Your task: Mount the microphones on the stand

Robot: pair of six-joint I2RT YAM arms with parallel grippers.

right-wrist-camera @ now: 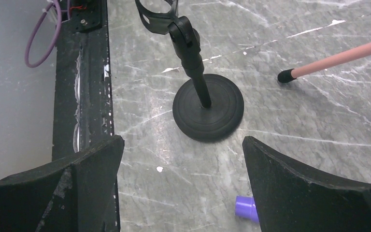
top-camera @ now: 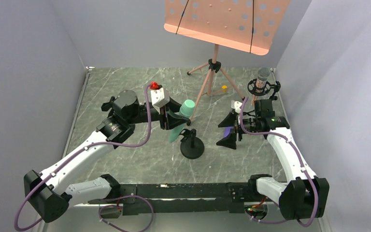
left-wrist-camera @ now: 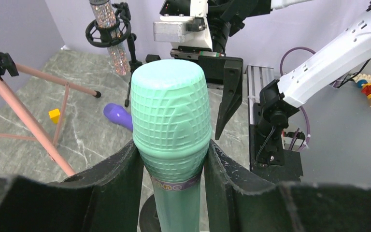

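My left jaws are clenched on the mint green microphone [left-wrist-camera: 170,121], pinching it just under its ribbed head. From above, it hangs tilted over the desk [top-camera: 125,159], head toward 1 o'clock and tail toward 7.

The small black stand [top-camera: 192,147] sits on its round base near the middle of the desk, its clip at the top holding nothing. The green tail hangs just beside that clip at its 9 o'clock; I cannot tell if they touch.

My right jaws are released, spread wide with nothing between them, and hover at 3 o'clock from the black stand. The purple microphone [top-camera: 228,131] lies flat on the desk beneath them. In my right wrist view one end peeks out beside the finger.

The glittery silver-pink microphone [top-camera: 263,75] stands upright at 2 o'clock, near the far right corner of the desk, in the ring of a second black stand [top-camera: 260,87].

A pink tripod music stand [top-camera: 215,63] rises at 12 o'clock. A yellow block [top-camera: 224,88] lies between its legs.
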